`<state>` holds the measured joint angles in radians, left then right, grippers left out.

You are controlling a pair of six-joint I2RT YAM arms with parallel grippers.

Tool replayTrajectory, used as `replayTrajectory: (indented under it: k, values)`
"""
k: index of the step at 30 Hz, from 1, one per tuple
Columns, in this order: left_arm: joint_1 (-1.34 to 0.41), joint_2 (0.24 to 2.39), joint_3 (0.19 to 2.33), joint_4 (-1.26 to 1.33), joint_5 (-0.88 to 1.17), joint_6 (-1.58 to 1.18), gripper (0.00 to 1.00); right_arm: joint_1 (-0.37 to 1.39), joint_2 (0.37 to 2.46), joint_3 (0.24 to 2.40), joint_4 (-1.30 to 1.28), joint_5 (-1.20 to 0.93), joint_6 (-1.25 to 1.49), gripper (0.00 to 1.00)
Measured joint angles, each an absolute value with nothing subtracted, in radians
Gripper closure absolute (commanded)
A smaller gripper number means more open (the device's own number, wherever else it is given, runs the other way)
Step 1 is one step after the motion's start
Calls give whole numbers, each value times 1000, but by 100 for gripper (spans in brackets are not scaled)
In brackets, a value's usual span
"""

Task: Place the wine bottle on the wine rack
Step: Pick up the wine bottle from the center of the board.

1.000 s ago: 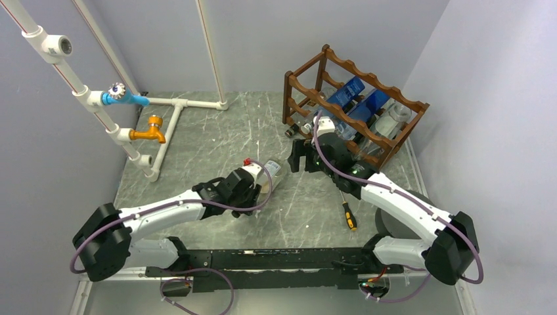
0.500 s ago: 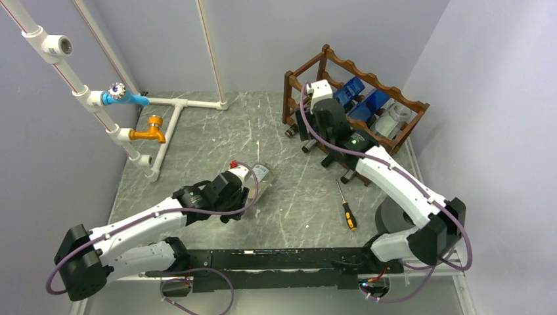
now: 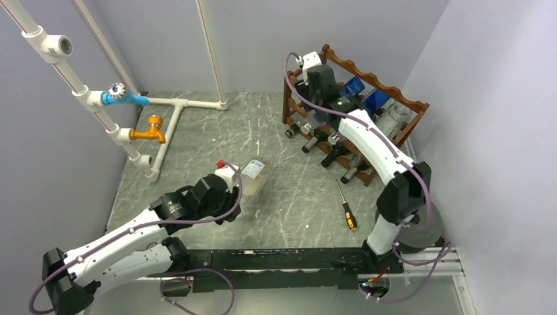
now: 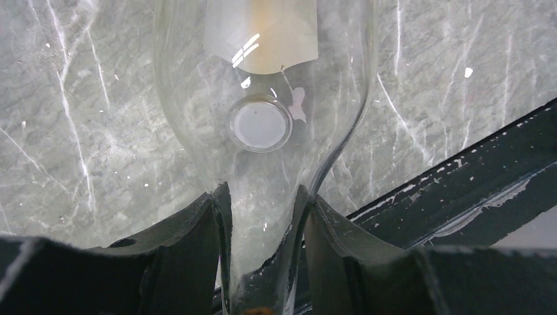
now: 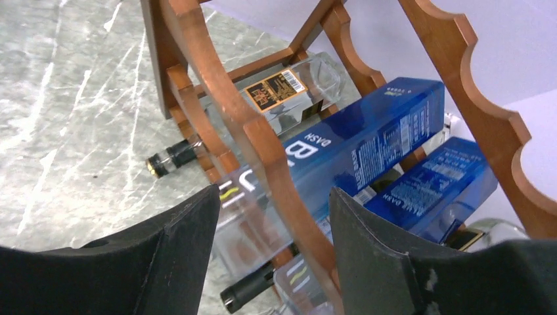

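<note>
wine bottle (image 3: 253, 174) of clear glass with a pale label sits out near the middle of the grey marbled desk (image 3: 197, 131), well apart from the wine rack (image 5: 259, 144). the left pincer (image 4: 263, 200) pinches its neck, both fingers pressed against the glass, with the bottle's base pointing away from the arm. whether the bottle rests on the desk or hangs just above it i cannot tell.

the right pincer (image 5: 272, 197) is up at the near left corner of the rack. its fingers stand spread with nothing between them, and a scalloped rail runs just beyond the gap. the rack stands in the far right corner of the desk and holds blue boxes (image 5: 374, 131) and a clear bottle with a gold label (image 5: 276, 88). a screwdriver (image 3: 347, 214) lies on the desk, near the rack's front.
</note>
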<state>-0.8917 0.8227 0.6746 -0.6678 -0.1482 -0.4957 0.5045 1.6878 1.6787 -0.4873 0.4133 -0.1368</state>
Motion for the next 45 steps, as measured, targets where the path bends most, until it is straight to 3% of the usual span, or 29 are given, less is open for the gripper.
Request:
replayTrajectory:
  k: [7,13,17,27,31,45]
  values:
    - [-891,735,673,-679,-145,-495,100,476,1832,1792,-530,368,-223,36]
    - [-892,678,630,-679,-121,-497,100,456,1891,1851,-545,312,-305,53]
    - [-892,667,612,-700,-109,-502,100,447,1894,1864,-554,261,-329,55]
    - [-892,669,612,-722,-104,-503,100,422,1880,1845,-542,149,-368,92]
    - [-892,696,612,-712,-99,-510,100,418,1868,1827,-526,119,-376,100]
    - [-871,899,768,-693,-125,-542,100,398,1745,1644,-407,-65,-408,100]
